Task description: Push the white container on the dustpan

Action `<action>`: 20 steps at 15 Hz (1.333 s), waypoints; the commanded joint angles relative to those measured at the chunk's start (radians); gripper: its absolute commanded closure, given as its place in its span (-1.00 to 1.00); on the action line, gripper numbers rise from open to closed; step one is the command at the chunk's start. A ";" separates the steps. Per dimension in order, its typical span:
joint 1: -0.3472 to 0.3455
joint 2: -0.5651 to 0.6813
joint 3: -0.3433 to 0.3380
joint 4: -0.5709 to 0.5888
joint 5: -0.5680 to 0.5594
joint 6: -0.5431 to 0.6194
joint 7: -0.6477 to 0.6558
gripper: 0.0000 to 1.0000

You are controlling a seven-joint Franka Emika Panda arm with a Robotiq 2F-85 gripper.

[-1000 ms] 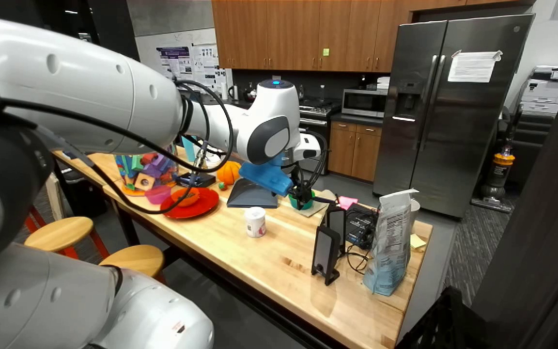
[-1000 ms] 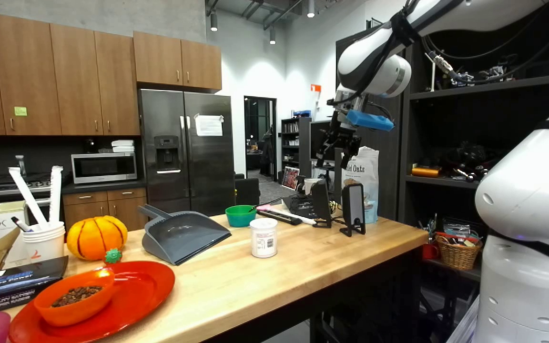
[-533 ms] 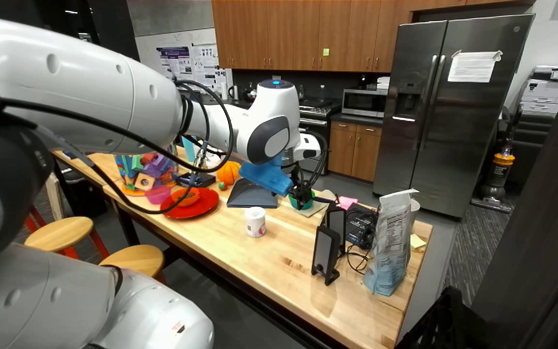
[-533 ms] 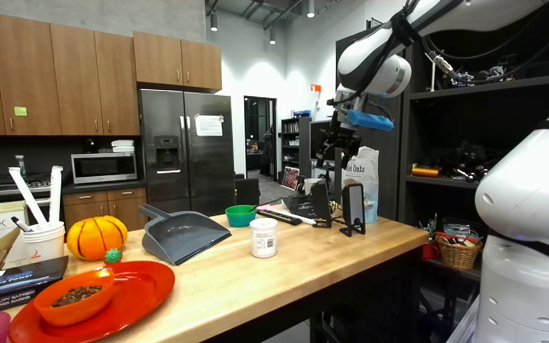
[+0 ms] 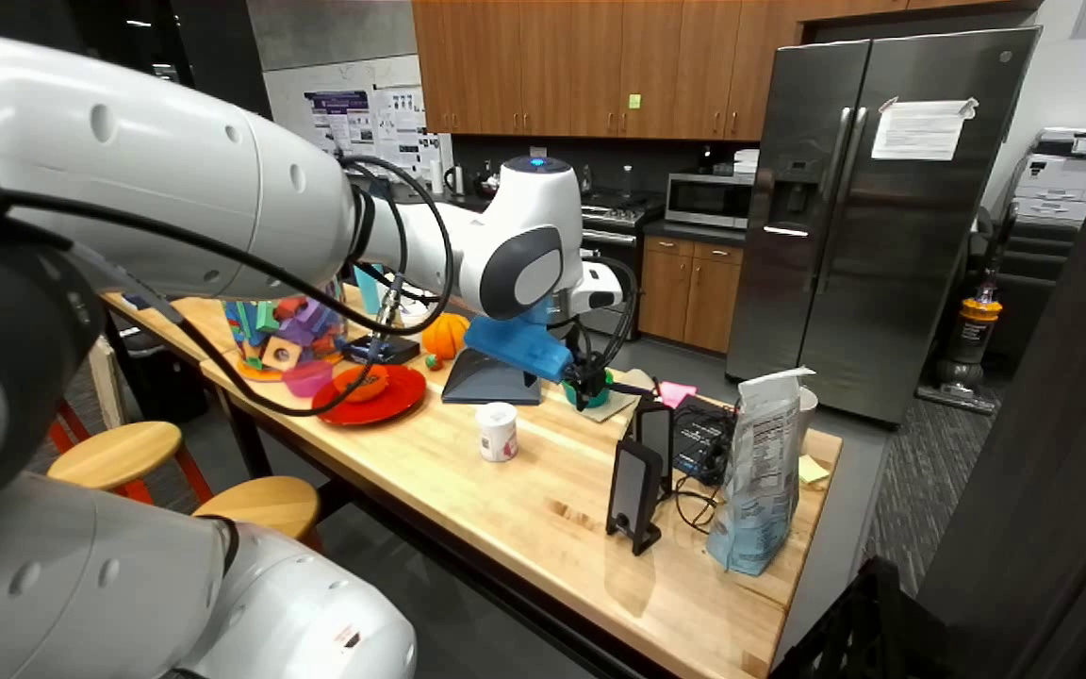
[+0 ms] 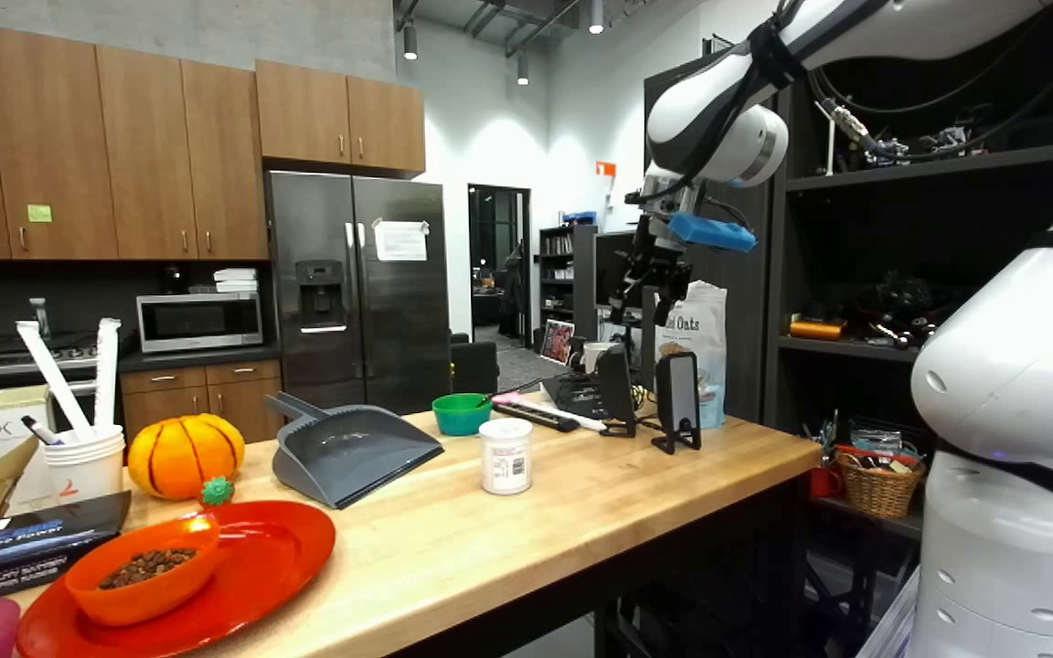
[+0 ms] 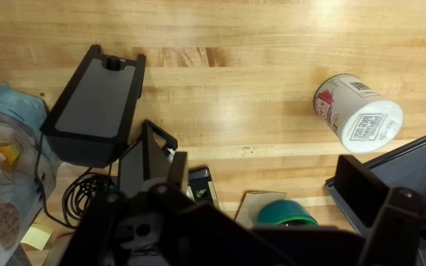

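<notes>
Since your gripper (image 6: 640, 313) hangs spread in an exterior view, lower it right of the white container (image 6: 506, 459), then push low and leftward onto the dustpan (image 6: 353, 450)

The glossy white, rounded robot arm (image 5: 166, 160) bears shallow round recesses (image 5: 103, 123) and, on its near casing (image 5: 317, 604), a small red-and-black mark (image 5: 349, 639). Black cables (image 5: 450, 247) and a silvery metal connector (image 6: 845, 119) loop along it. The white far wrist housing (image 5: 543, 207) has a dark grey cover (image 5: 505, 273) and a dark disc (image 5: 537, 164) lit blue. The matte black, jointed gripper (image 6: 640, 313) has flat dark pads (image 7: 361, 188) and round pin heads (image 7: 406, 192); a bright blue block (image 6: 712, 232) sits beside it.
</notes>
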 commanded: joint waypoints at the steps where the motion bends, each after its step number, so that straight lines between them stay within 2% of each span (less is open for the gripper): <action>1: 0.013 0.003 -0.025 0.018 0.003 -0.056 -0.103 -1.00; 8: 0.060 0.011 -0.098 0.040 0.014 -0.138 -0.384 -1.00; 14: 0.118 0.029 -0.186 0.084 0.029 -0.249 -0.702 -1.00; 18: 0.120 0.056 -0.206 0.121 0.042 -0.331 -0.879 -1.00; 19: 0.067 0.022 -0.244 0.071 0.008 -0.345 -0.941 -1.00; 20: 0.066 0.037 -0.245 0.073 0.005 -0.360 -0.976 -1.00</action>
